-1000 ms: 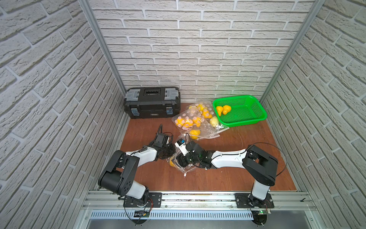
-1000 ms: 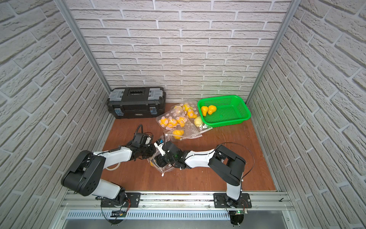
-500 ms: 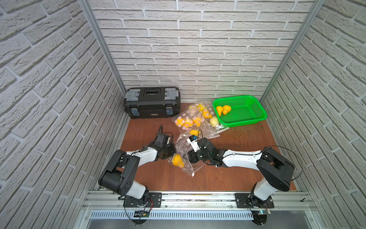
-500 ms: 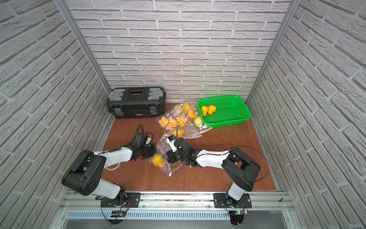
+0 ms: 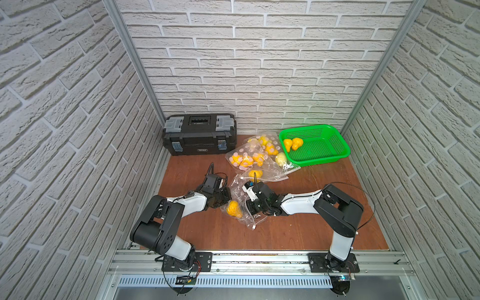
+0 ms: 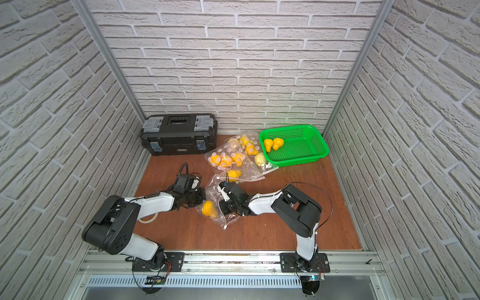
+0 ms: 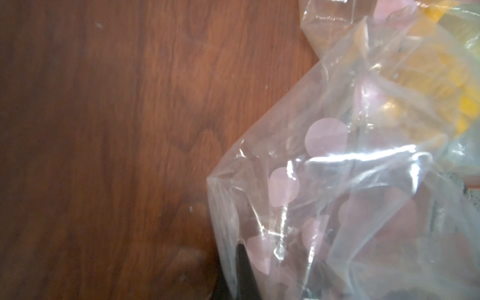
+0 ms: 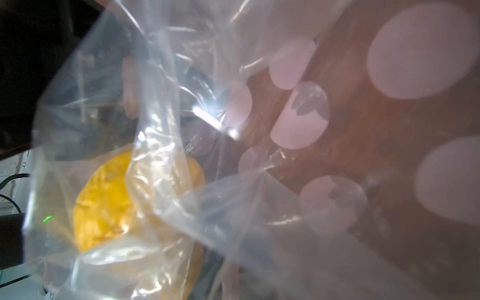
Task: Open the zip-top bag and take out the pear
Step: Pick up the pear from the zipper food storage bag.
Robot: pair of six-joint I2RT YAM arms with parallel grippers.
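Left gripper [image 5: 226, 199]: jaws together, clamped on the film at the left edge of the clear zip-top plastic bag with pale pink dots [image 5: 239, 185]. In my left wrist view the film drapes over one black finger [image 7: 244, 270].

Right gripper [image 5: 250, 207]: sits against the bag's right side, tips buried under crumpled film in both top views. My right wrist view looks through the plastic, and I cannot tell if those jaws are apart or closed.

Lumpy yellow pear [image 5: 234, 208] is inside the bag, between my two grippers and just beside each. It lies left of the middle of the brown wooden tabletop [image 5: 298, 233], in the front half. It also shows through the film in my right wrist view [image 8: 109, 207].

Elsewhere:
- Pile of more bagged yellow pears [image 5: 255, 157] near the back edge.
- Green plastic mesh basket [image 5: 337, 146] in the back right corner, holding two loose yellow pears [image 5: 293, 144].
- Black plastic toolbox [image 5: 200, 135] in the back left corner.
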